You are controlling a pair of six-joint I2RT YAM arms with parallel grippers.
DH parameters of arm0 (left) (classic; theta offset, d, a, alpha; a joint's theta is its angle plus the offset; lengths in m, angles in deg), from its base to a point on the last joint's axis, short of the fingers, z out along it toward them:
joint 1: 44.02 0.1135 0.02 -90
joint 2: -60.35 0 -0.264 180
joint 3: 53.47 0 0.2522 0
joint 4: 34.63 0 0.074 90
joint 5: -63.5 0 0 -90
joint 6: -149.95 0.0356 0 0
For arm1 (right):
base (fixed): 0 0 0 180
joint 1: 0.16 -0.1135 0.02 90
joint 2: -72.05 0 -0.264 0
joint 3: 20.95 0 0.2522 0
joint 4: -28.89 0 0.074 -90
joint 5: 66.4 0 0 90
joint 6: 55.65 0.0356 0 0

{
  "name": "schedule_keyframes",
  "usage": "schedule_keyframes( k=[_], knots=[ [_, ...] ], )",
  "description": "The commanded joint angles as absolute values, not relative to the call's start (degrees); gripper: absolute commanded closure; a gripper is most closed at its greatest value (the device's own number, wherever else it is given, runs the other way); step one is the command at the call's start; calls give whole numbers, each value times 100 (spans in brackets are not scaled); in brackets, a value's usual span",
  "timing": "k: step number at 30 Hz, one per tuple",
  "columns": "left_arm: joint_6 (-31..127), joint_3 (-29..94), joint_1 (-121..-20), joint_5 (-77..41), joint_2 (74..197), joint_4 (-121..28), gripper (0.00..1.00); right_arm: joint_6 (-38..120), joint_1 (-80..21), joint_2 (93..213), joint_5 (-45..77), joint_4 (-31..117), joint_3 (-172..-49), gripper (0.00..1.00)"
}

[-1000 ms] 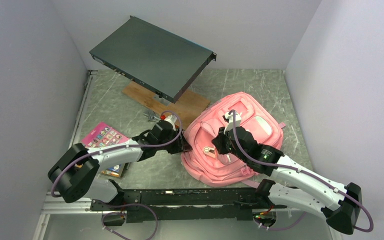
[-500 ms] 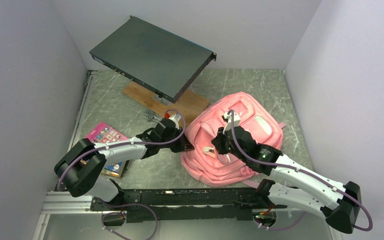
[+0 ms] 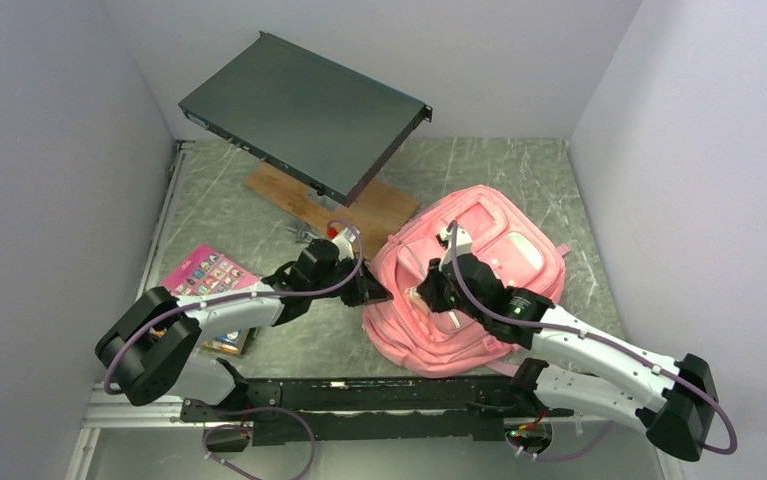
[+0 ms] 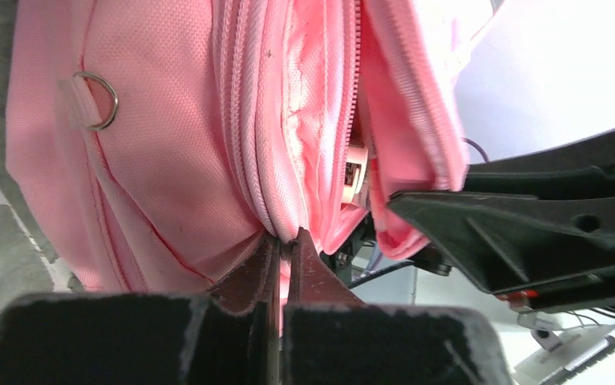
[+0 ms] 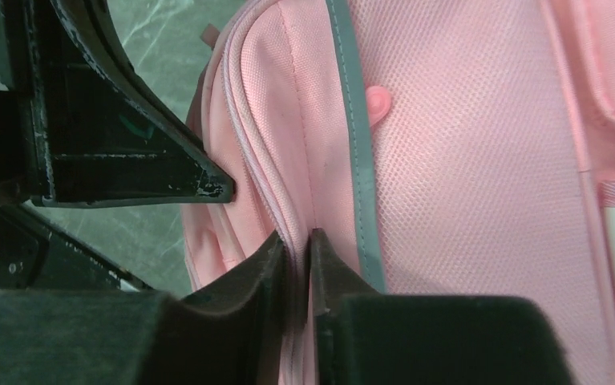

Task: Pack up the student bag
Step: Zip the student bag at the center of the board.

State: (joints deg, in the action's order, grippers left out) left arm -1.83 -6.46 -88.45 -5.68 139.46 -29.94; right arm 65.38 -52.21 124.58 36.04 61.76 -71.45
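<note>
Marbled grey-green table (image 3: pixel 209 200), pale walls round it.

Top view: pink bag (image 3: pixel 504 250) lies flat right of centre, near the right wall. Dark flat box (image 3: pixel 304 115) sits at the back, tilted on a wood board (image 3: pixel 379 210). Pink book (image 3: pixel 209 272) at left, partly under the left arm. Left gripper (image 3: pixel 371 290) is at the bag's left edge, right gripper (image 3: pixel 427 295) on top of the bag just beside it. Can't tell either grip from this view.

Left wrist: left gripper (image 4: pixel 284 241) clenched on a fold of bag (image 4: pixel 151 144) fabric next to the zip (image 4: pixel 236 120). Tips nearly meet, pink cloth between them. Opening gapes right of the pinch. Metal ring (image 4: pixel 95 100) on the side panel.

Right wrist: right gripper (image 5: pixel 294 245) pinched on the zip seam of the bag (image 5: pixel 464 176), cloth between the tips. Grey piping (image 5: pixel 356 160) runs just right of the grip. Table (image 5: pixel 167 24) shows upper left.
</note>
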Motion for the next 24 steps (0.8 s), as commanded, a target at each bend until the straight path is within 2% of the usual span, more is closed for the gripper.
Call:
schedule_keyframes(
  k=[1,5,10,12,18,21,24],
  knots=[
    [-870,-728,-8907,354,13817,-1330,100,6890,-5254,12509,2984,5829,-6989,78],
    [-969,-756,-8910,422,13811,-1237,100,6736,-5251,12352,2985,6120,-7235,59],
    [-950,-800,-8910,452,13729,-1320,100,6465,-5193,12179,2985,6437,-7727,41],
    [-966,-817,-8911,461,13709,-1327,100,6402,-5111,12190,3023,6409,-7968,36],
    [-888,-821,-8920,426,13616,-1414,100,5842,-4802,12797,3368,6219,-8831,33],
    [-790,-775,-8920,426,13563,-1572,100,5437,-4476,13335,3206,6210,-9251,39],
    [-736,-769,-8920,418,13528,-1593,100,4906,-4171,13882,2647,6086,-9532,41]
  ],
)
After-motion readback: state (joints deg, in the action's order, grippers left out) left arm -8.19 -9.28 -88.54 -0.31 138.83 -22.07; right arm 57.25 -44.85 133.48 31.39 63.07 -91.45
